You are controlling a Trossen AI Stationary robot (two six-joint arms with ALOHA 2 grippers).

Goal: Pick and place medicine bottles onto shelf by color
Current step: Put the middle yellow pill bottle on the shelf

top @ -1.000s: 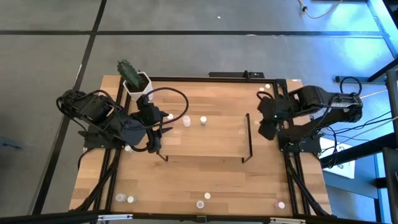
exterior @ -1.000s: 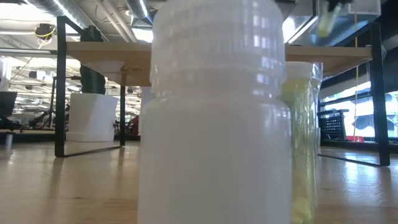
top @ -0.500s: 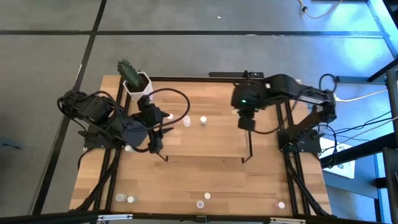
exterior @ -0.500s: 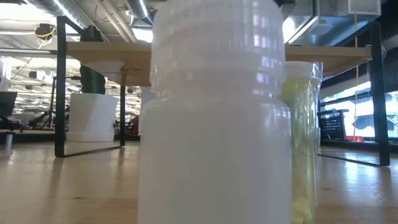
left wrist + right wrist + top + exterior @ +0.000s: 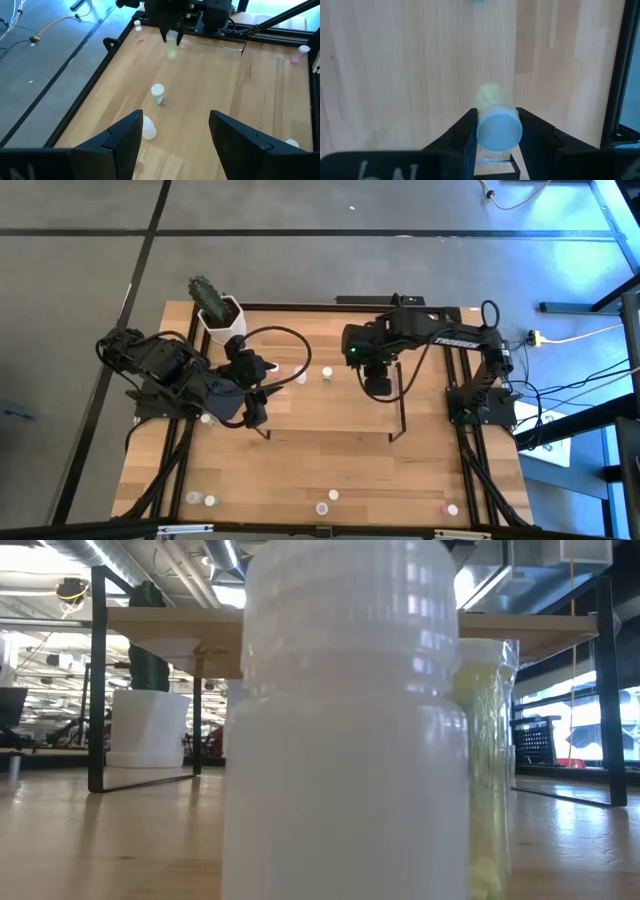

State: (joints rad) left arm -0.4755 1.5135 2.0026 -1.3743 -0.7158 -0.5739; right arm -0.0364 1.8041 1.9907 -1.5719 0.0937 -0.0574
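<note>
While I watch from above, the right tool (image 5: 377, 383) hangs over the right half of the low light-wood shelf with thin black metal end frames (image 5: 330, 405), its fingers (image 5: 540, 134) clamped on a small pale yellow-green medicine bottle with a pale round cap (image 5: 498, 131). From the left wrist camera I see that same bottle held upright, above the board, not touching it.

I note the left tool (image 5: 250, 408) at the shelf's left end, fingers (image 5: 122, 140) spread wide, nothing between them. Just beyond it on the shelf board lie three loose small bottles (image 5: 158, 94), one near the fingertips, two farther right. A white hexagonal pot with a cactus (image 5: 219, 315) sits at the table's far left corner. More small bottles (image 5: 325, 500) stand scattered along the near edge. One large white bottle (image 5: 345, 730) fills the low camera, a yellow one (image 5: 488, 760) beside it.
</note>
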